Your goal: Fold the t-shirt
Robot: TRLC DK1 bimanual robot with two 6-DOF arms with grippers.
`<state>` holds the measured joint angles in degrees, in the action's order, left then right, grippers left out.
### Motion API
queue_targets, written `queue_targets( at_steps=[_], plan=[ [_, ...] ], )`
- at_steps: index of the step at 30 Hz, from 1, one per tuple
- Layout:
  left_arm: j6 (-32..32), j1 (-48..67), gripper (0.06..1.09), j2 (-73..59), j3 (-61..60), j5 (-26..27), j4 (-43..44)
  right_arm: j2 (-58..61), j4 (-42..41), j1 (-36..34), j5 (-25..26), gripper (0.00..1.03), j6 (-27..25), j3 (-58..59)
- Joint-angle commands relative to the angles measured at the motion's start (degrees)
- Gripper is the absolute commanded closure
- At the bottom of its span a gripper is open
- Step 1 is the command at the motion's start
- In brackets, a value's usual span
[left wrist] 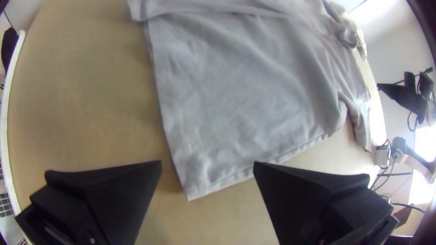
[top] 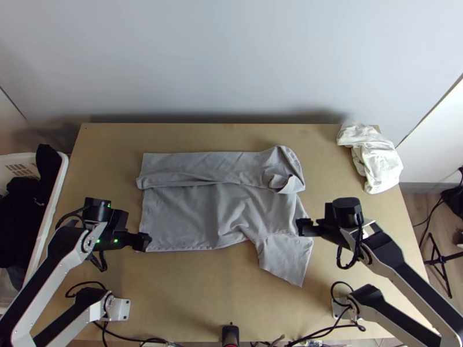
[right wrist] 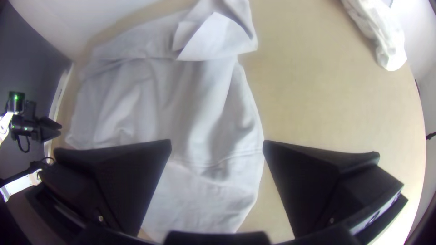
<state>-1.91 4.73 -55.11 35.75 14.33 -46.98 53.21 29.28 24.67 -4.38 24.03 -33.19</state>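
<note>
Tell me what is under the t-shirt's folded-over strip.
The t-shirt's body runs in under the near edge of the strip; how it lies farther in is covered and can't be seen.

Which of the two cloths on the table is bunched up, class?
The white cloth, at the far right corner; the grey shirt lies flatter, far side folded over.

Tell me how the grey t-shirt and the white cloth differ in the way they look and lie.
The t-shirt is grey; the cloth is white. The t-shirt is mostly spread, with its far side folded over; the cloth is bunched up. The t-shirt covers a broad area in the middle of the table; the cloth takes up less room at the far right corner. Both are soft and wrinkled.
</note>
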Motion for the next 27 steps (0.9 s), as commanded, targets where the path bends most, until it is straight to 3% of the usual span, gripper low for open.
queue_targets(
  at_steps=[1, 15, 27],
  plan=[
    [-4.7, 0.4, 0.11, -2.3, 1.2, -3.3, -6.1, -0.5, 2.1, 1.2, 0.0, 0.09, 0.5, 1.9],
    [-6.3, 0.5, 0.11, -7.5, 1.2, -3.5, -5.0, -1.2, 17.7, 5.3, -0.8, 0.1, -3.8, 2.6],
    [-7.2, -1.0, 0.11, -8.4, 0.7, -3.3, -4.0, -1.4, 23.1, 9.3, -8.3, 0.09, -2.9, 4.3]
  ],
)
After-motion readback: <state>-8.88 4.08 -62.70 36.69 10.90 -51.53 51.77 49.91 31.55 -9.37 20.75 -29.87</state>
